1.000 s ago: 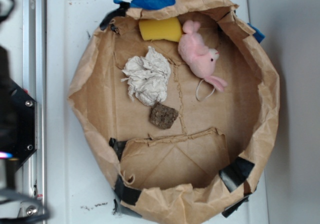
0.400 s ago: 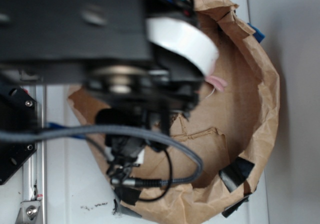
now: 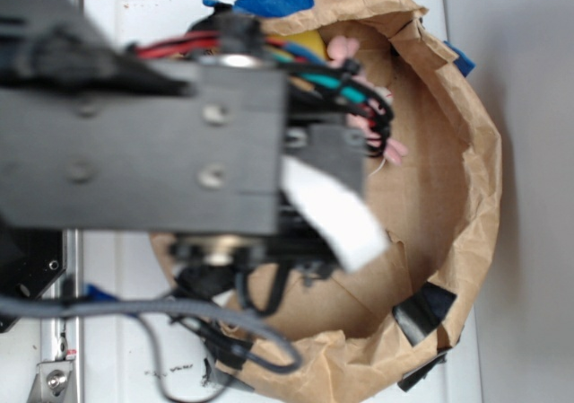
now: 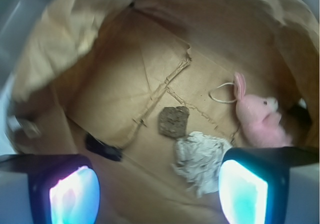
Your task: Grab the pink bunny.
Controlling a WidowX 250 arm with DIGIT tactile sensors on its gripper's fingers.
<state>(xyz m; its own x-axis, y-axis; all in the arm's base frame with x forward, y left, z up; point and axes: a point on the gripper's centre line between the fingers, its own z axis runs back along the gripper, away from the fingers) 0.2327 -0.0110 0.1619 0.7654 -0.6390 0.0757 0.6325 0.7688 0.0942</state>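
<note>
1. The gripper [image 4: 157, 194] had its jaws spread wide with nothing between them; the two fingers [image 4: 67, 189] sat at the bottom corners of the wrist view, dark housings with glowing cyan-pink pads.
2. Right between those fingers, but lower down on the floor, was the crumpled white paper ball [image 4: 200, 156], all wrinkles and creases.
3. Just beside it sat a small brown square chunk [image 4: 173, 121], rough and speckled like cork.
4. The pink bunny [image 4: 257, 116] was lying on the floor over by the right-hand finger, just beside the paper ball: soft, fuzzy, pale pink, with a darker pink ear sticking up and a thin white string loop [image 4: 222, 92] trailing off it.
5. Everything sat in a brown paper tub [image 3: 466, 197], crinkly walls, patched with black and blue tape, with a creased cardboard-looking floor.
6. From the exterior view, the blurry black arm [image 3: 143, 152] blocked most of the tub; only bits of the bunny's pink poked out past the wires, plus a sliver of something yellow [image 3: 309, 42] near the top.
</note>
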